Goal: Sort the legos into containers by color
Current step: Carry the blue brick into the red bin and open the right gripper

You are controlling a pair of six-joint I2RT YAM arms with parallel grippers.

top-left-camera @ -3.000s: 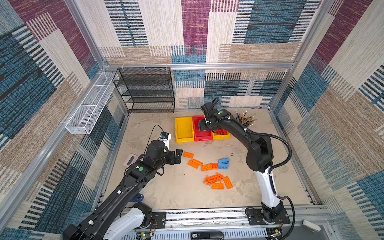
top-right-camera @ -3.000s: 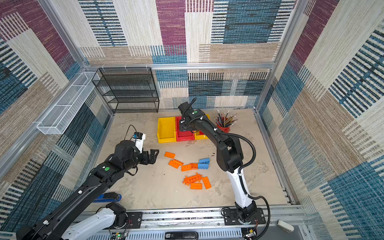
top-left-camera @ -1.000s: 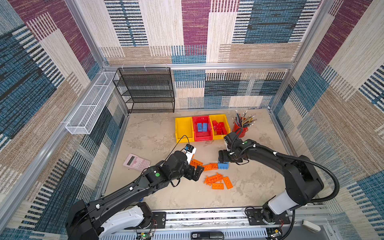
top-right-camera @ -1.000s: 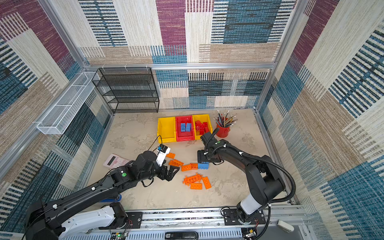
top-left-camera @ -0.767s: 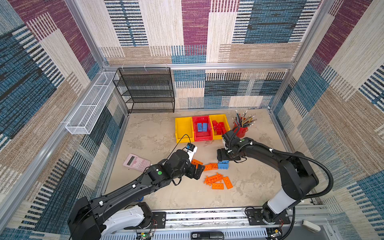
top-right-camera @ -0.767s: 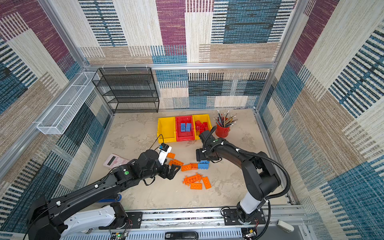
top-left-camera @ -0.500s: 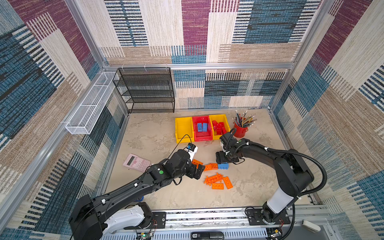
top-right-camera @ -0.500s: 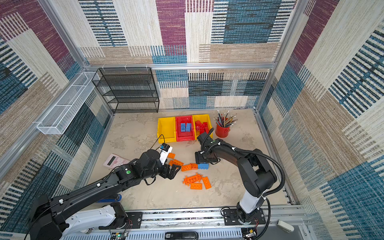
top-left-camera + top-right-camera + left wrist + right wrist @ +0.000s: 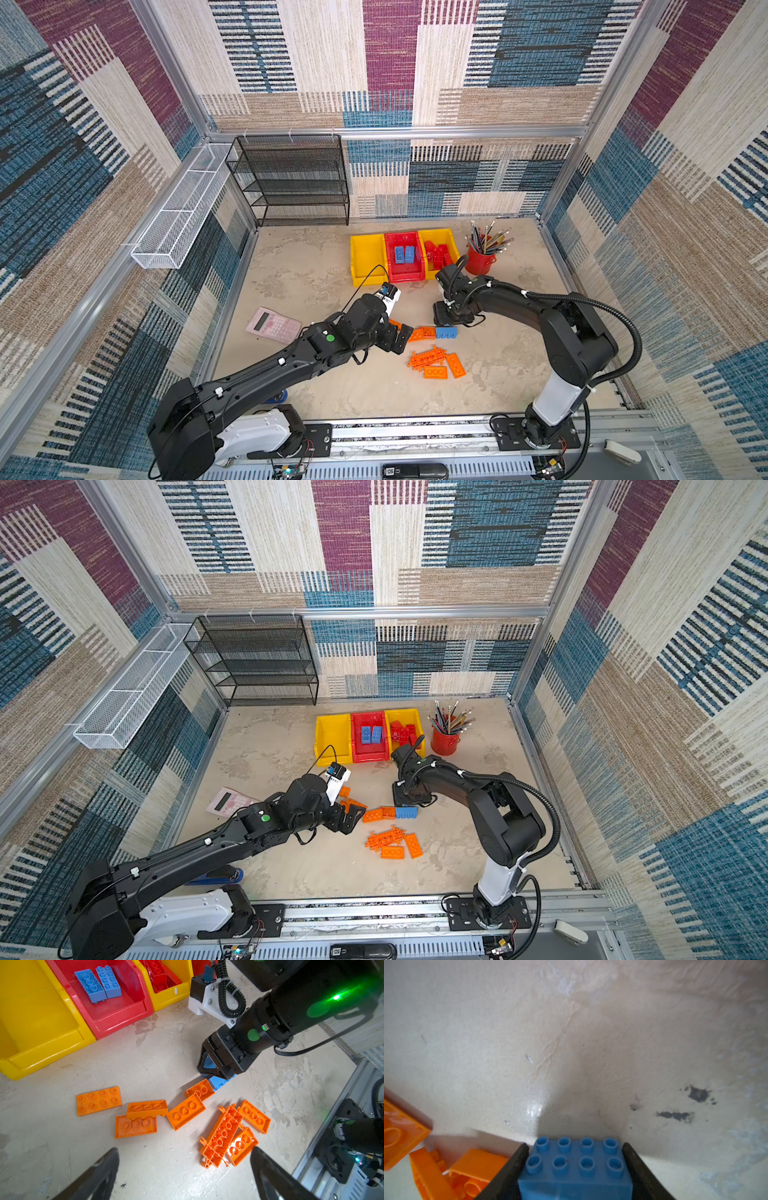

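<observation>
A light blue lego lies on the table with my right gripper shut on it, a finger pressed against each end. In both top views the right gripper stands over this blue lego. My left gripper hovers open above several orange legos, among them the toothed plate. Of the three containers, the left yellow bin looks empty. The red bin holds two blue legos, and the right yellow bin holds red legos.
A pink calculator lies left of the left arm. A red pencil cup stands right of the bins. A black mesh rack and a white wire basket line the back left. A blue object lies near the left arm's base.
My right gripper has come down over the blue lego and closed its fingers onto the lego's ends. The left arm has swung right, open over the orange legos.
</observation>
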